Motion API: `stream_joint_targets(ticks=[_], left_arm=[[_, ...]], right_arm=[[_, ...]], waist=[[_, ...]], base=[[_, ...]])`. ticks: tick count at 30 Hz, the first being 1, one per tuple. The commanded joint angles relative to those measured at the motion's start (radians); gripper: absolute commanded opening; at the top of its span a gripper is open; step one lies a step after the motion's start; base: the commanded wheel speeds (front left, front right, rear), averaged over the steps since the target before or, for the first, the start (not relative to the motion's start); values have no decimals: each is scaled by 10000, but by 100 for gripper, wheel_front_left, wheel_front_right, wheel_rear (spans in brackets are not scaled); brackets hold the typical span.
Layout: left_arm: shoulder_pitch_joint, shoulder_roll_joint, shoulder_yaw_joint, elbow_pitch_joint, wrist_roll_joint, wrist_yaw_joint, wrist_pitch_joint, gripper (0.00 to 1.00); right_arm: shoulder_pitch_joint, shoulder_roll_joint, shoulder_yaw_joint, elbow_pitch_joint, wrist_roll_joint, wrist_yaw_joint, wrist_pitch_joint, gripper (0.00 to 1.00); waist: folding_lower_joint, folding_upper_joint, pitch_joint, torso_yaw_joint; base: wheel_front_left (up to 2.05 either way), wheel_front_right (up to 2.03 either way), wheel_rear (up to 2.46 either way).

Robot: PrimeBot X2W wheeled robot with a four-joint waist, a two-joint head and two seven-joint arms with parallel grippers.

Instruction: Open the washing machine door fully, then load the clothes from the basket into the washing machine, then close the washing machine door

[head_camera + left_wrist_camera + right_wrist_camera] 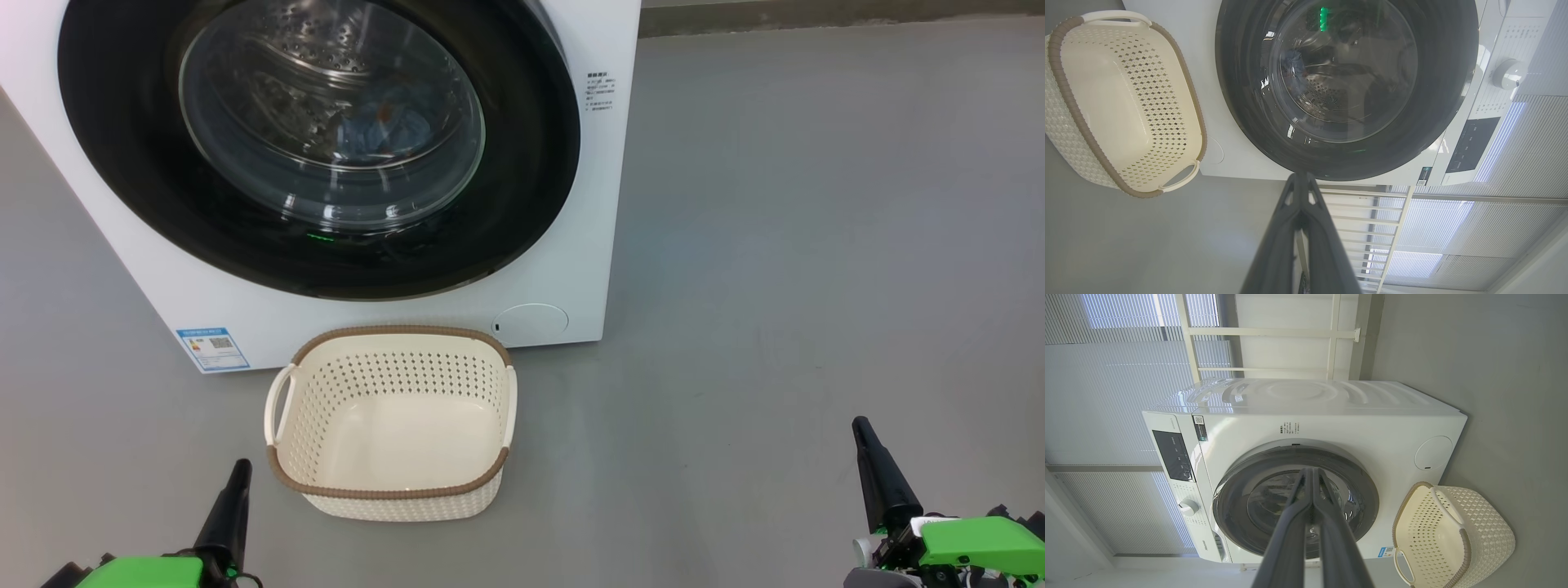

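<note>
Print on the washing machine and its blue sticker is too small to read.

Door shut across the drum — basket open above

A sparse laundry room: a big white front-loading washing machine is standing on bare grey floor, a cream perforated plastic basket sitting before it, pale window blinds hanging behind.

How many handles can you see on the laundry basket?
2: one handle on the left side of the basket, the other on its right side, in the head view. Neither is hidden.
</note>
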Motion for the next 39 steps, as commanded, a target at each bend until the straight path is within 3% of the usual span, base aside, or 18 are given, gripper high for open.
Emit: stream_joint_targets(ticks=[1, 39], left_arm=[[-416, 260, 345, -197, -84, -71, 61, 0], [-415, 260, 344, -197, -84, -71, 61, 0]], right_arm=[[-396, -13, 166, -251, -63, 16, 81, 0], [-403, 38, 92, -247, -124, 16, 140, 0]], waist=[[0, 0, 0, 0], [0, 0, 0, 0]], base=[[0, 0, 0], [0, 0, 0]])
